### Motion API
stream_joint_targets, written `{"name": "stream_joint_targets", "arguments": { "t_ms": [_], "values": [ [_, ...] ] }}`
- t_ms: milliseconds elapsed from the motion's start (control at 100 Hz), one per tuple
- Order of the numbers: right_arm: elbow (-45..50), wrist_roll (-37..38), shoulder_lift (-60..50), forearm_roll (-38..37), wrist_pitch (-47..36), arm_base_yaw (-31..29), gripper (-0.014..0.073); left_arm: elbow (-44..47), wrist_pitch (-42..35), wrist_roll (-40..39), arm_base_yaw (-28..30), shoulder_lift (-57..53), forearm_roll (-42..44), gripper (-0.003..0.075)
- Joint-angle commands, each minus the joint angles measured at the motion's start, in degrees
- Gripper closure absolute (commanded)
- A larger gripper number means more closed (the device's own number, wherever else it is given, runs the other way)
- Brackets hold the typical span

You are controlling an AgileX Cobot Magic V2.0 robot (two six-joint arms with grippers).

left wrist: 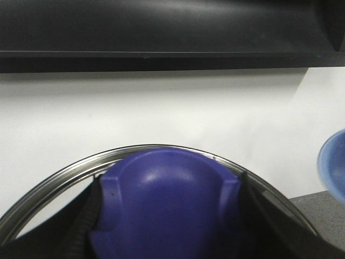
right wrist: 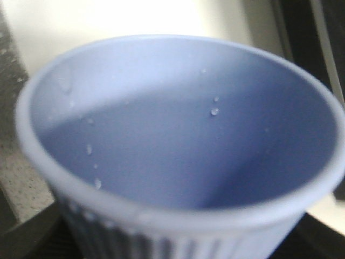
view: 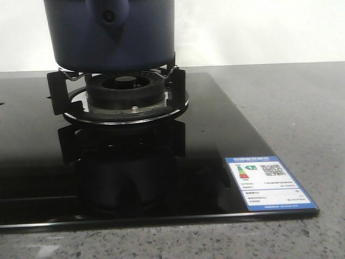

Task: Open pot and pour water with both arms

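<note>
I see pot (view: 108, 35) on burner grate (view: 116, 89), rear left of cooktop (view: 226, 135); label (view: 268, 182) at cooktop's front right corner; countertop (view: 291, 102) around.

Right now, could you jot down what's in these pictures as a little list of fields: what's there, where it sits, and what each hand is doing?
pot: dark navy-blue pot, sitting on the burner's metal supports
burner: black gas burner on a glossy black cooktop
label: blue and white sticker at the cooktop's near right corner
lid: metal-rimmed lid with a blue knob, close under the left wrist camera
cup: pale blue ribbed cup, droplets on its inner wall
grippers: jaws not clearly visible
</note>
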Motion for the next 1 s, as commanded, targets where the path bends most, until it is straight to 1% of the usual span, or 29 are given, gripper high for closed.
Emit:
{"name": "stream_joint_targets", "arguments": {
  "t_ms": [0, 60, 140, 230, 280, 340, 400, 450, 520, 610, 670, 800, 900, 990],
  "values": [
    [-2.2, 9.9, -4.2, -0.1, 3.1, -0.7, 0.0228, -2.0, -5.2, 0.0, 0.2, -1.4, -0.1, 0.0364],
    [-2.2, 13.4, -5.3, 2.3, 3.1, -1.7, 0.0228, -2.0, -5.2, 0.0, 0.2, -1.4, -0.1, 0.0364],
    [-2.2, 16.6, -6.7, 7.5, 2.8, -3.7, 0.0228, -2.0, -5.2, 0.0, 0.2, -1.4, -0.1, 0.0364],
    [-2.0, 17.1, -8.3, 14.0, 2.0, -6.5, 0.0228, -2.0, -5.2, 0.0, 0.2, -1.4, -0.1, 0.0364],
    [-1.3, 17.1, -9.3, 17.3, -0.5, -8.5, 0.0228, -2.0, -5.2, 0.0, 0.2, -1.4, -0.1, 0.0364],
    [0.4, 17.7, -11.0, 20.5, -6.0, -11.0, 0.0237, -2.0, -5.2, 0.0, 0.2, -1.4, -0.1, 0.0364],
    [2.6, 20.1, -12.7, 22.9, -11.0, -14.1, 0.0260, -2.0, -5.2, 0.0, 0.2, -1.4, -0.1, 0.0364],
    [4.8, 22.8, -14.1, 23.4, -15.0, -16.7, 0.0284, -2.0, -5.2, 0.0, 0.2, -1.4, -0.1, 0.0364],
    [8.0, 27.2, -15.8, 23.4, -17.8, -20.3, 0.0311, -2.0, -5.2, 0.0, 0.2, -1.4, -0.1, 0.0364],
    [12.6, 30.9, -17.5, 23.4, -21.0, -25.0, 0.0319, -2.0, -5.3, 0.0, 0.2, -1.4, -0.1, 0.0364],
    [16.2, 32.9, -18.5, 23.4, -25.3, -28.0, 0.0319, -2.0, -5.3, 0.0, 0.2, -1.4, -0.1, 0.0364],
    [23.3, 33.2, -19.7, 23.5, -37.8, -34.9, 0.0319, -2.0, -5.3, 0.0, 0.2, -1.4, -0.1, 0.0364],
    [27.6, 33.2, -19.3, 23.7, -44.0, -39.1, 0.0319, -2.0, -5.3, 0.0, 0.2, -1.4, -0.1, 0.0364],
    [30.4, 30.7, -17.9, 23.5, -49.9, -42.7, 0.0319, -2.0, -5.3, 0.0, 0.2, -1.4, -0.1, 0.0364]
  ]
}}
